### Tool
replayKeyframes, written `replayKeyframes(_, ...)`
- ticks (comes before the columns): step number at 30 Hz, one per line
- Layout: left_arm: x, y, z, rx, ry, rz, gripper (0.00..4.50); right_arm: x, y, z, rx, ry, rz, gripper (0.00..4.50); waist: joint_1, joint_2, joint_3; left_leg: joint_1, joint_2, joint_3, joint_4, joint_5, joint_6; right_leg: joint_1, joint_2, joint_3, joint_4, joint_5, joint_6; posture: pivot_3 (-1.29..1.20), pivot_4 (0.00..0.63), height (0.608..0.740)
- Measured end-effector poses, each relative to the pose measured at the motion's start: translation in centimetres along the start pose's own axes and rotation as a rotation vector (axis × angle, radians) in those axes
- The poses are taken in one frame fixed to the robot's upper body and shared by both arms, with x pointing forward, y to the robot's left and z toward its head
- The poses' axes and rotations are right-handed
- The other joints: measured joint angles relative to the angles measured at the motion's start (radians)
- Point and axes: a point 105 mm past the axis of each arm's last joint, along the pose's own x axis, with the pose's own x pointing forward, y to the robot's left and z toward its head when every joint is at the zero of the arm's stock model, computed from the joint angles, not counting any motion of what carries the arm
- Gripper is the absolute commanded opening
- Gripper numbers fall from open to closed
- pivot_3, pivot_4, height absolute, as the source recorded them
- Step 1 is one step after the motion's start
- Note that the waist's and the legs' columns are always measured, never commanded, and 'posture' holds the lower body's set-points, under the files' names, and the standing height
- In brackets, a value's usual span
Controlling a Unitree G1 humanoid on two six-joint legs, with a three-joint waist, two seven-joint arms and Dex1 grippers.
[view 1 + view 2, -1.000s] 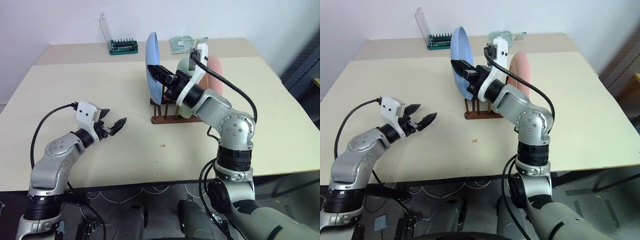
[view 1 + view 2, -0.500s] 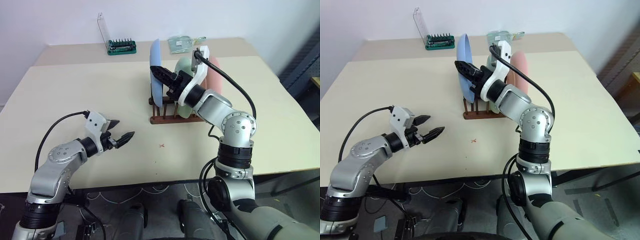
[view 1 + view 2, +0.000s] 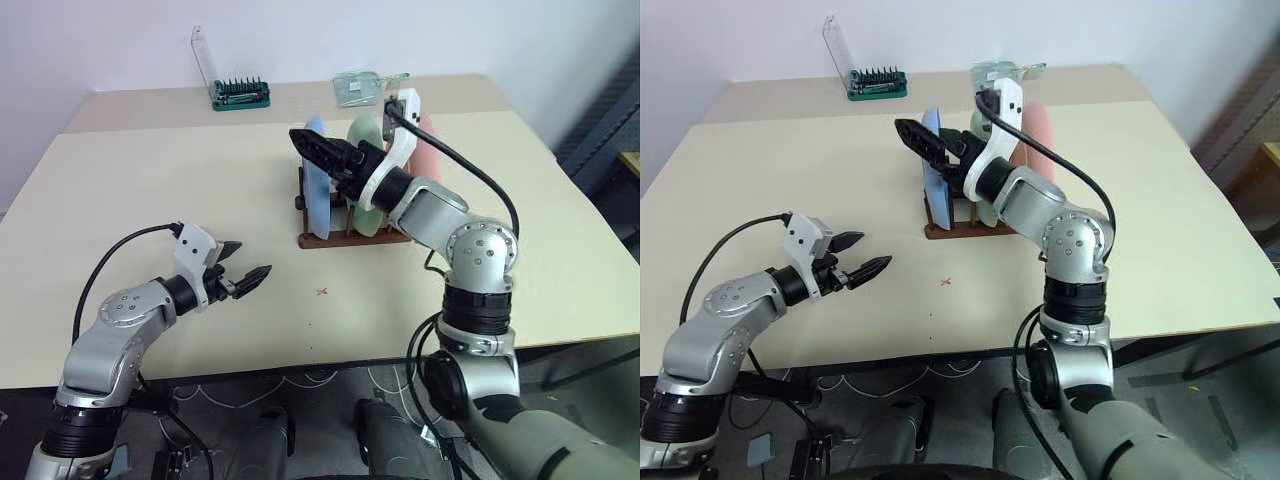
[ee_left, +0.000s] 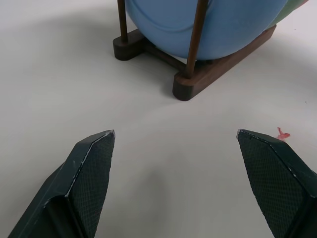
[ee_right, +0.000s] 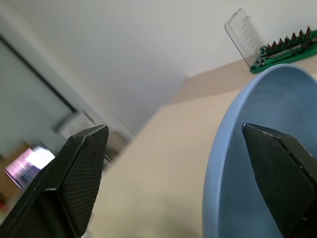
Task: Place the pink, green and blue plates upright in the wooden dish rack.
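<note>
The wooden dish rack [image 3: 345,232] stands near the middle of the counter [image 3: 150,190], well clear of every edge. It is dark reddish-brown wood: two base rails joined by crossbars, with thin upright pegs. All three plates stand on edge in it. The blue plate [image 3: 315,180] sits at the rack's left end, held between pegs; the green plate [image 3: 368,135] is in the middle and the pink plate [image 3: 432,140] at the right end. All three are plain, round and matte with shallow rims.

The right gripper [image 3: 322,158] hangs over the rack's left end, with fingers spread wide on either side of the blue plate's upper rim. From the head views, contact between the fingers and the rim cannot be settled; the right wrist view shows the rim lying between the two black textured fingertips [image 5: 81,173] with a gap on each side, so the plate appears released.

The left gripper [image 3: 240,270] hovers low over bare counter, in front and to the left of the rack and well apart from it. Its fingers are spread and grasp nothing.

A small red mark [image 3: 324,292] lies on the counter in front of the rack. Behind the rack, near the counter's far edge, stand a green tool holder [image 3: 240,96] with an upright clear lid, and a clear packet [image 3: 362,86]. Open counter surrounds the rack to the left, front and right.
</note>
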Motion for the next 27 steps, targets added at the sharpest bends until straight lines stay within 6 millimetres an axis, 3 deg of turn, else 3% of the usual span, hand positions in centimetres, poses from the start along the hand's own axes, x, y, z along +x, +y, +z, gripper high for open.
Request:
replayKeyframes(5,0.1,-0.1,-0.1,-0.003,-0.001,-0.002,4.06,-0.2,1.3,1.8,-0.238,0.008,0.043,4.37,0.0,0.0,0.0,0.0,0.0,0.0,0.0,0.0,0.0,0.0,0.0,0.0,0.0,0.0,0.0,0.0,0.15,0.74)
replayKeyframes(11,0.3,-0.5,-0.5,-0.014,0.003,-0.012,4.06,-1.9,0.8,3.1,-0.479,0.049,0.053,4.37,0.006,0.0,0.0,0.0,0.0,0.0,0.0,0.0,0.0,0.001,0.0,0.0,-0.002,0.0,0.0,0.0,0.15,0.74)
replayKeyframes(17,0.7,-0.9,-0.8,-0.019,0.011,-0.045,4.06,-6.8,-1.4,4.7,-0.648,0.068,0.007,4.37,0.022,0.0,0.0,-0.001,0.0,0.001,0.0,-0.001,0.001,0.001,-0.001,0.0,-0.003,0.0,0.0,0.0,0.15,0.74)
replayKeyframes(22,1.0,-0.4,-1.4,-0.015,0.032,-0.05,4.06,-14.8,-5.2,7.1,-0.751,0.128,-0.183,4.37,0.038,0.0,0.0,-0.001,-0.001,0.004,0.004,-0.003,0.005,0.004,-0.003,-0.001,-0.006,-0.001,0.001,0.0,0.15,0.74)
replayKeyframes(24,1.4,-0.5,-1.6,-0.011,0.038,-0.067,4.06,-17.1,-6.1,6.2,-0.741,0.181,-0.217,4.37,0.036,0.0,0.0,-0.001,0.0,0.004,0.004,-0.003,0.005,0.005,-0.003,-0.001,-0.006,-0.001,0.001,0.0,0.15,0.74)
replayKeyframes(27,1.9,-0.3,-1.3,0.003,0.026,-0.073,4.06,-19.1,-7.0,4.2,-0.682,0.24,-0.232,4.37,0.027,0.0,0.0,0.0,0.001,0.005,0.004,-0.003,0.005,0.005,-0.002,0.0,-0.005,-0.001,0.001,0.0,0.15,0.74)
